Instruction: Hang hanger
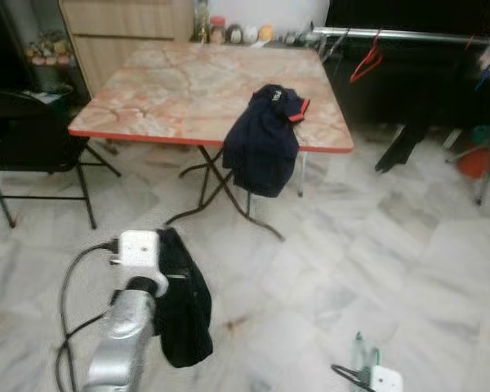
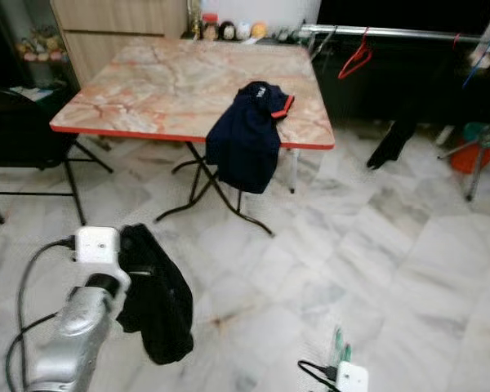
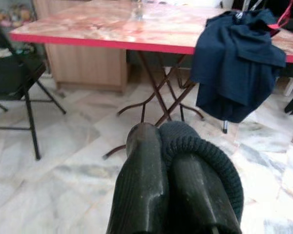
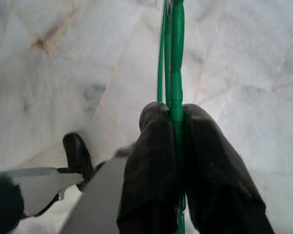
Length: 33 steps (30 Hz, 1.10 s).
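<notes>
A: Where do we stand with the green hanger (image 4: 176, 58)?

B: Our right end effector (image 4: 178, 146) has its fingers pinched tight on the wire, low at our right side above the marble floor (image 1: 376, 269). Our left end effector (image 3: 173, 165) is clamped on a dark garment (image 1: 182, 306) that droops below it.

A: And the rail?

B: The clothes rail (image 1: 400, 35) is well ahead of the right end effector and above it, with a red hanger (image 1: 367, 60) already hooked on.

A: What could go wrong?

B: We judge the wire thin and slippery; gripped edge-on, it may twist in the fingers, so the hook arrives turned and misses the rail. The hanging garment could also swing and catch on something as we walk.

A: What stands in the way?

B: The counter (image 1: 188, 82) sits ahead of the left end effector, a navy shirt (image 1: 265, 139) spilling over its near edge, its folding legs (image 1: 220, 192) splayed beneath. A black chair (image 1: 33, 139) stands further out on the left. Ahead of the right end effector the floor looks open, though an orange basin (image 1: 480, 162) and dark shapes lie under the rail.
</notes>
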{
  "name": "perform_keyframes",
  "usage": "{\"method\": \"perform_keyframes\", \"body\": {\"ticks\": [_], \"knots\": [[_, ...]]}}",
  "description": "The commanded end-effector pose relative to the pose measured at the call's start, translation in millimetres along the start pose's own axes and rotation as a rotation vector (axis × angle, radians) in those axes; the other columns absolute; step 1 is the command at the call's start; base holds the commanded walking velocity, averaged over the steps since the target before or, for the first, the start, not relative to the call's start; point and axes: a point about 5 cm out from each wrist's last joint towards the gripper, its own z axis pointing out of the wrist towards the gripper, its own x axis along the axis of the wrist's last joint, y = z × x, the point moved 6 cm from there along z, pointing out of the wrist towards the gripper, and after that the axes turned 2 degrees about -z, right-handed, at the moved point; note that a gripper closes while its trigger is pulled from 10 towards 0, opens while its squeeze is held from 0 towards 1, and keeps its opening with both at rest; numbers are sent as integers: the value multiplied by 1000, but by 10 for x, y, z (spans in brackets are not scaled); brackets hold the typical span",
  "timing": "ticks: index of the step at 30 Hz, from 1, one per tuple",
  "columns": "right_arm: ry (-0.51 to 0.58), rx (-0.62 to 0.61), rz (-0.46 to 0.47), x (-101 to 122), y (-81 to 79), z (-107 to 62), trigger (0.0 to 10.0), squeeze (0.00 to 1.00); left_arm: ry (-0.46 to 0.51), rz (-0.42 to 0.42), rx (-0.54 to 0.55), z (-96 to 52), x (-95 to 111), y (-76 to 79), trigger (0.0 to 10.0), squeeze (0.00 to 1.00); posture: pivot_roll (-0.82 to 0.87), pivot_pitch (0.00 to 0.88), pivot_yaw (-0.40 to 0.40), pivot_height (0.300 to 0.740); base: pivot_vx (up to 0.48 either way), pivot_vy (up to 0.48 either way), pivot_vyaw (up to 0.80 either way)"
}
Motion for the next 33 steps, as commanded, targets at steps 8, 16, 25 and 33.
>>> {"method": "perform_keyframes", "body": {"ticks": [8, 16, 25, 33], "knots": [[-3, -8, 2, -11, 28, -2, 10000, 0, 67, -31, -51, 1, 177, 141, 10000, 0, 150, 0, -30, 740, 0, 0, 0], [-2, -7, 4, -10, 21, -2, 10000, 0, 78, -32, -59, 5, 206, 152, 10000, 0, 150, 0, -28, 740, 0, 0, 0], [-3, -5, 4, -9, 17, -1, 10000, 0, 82, -31, -63, 4, 221, 158, 10000, 0, 151, 0, -29, 740, 220, 0, 0], [-4, -1, 1, -8, 11, -1, 10000, 0, 109, -30, -49, 18, 291, 124, 10000, 0, 151, 0, -29, 740, 269, 0, 0]]}}
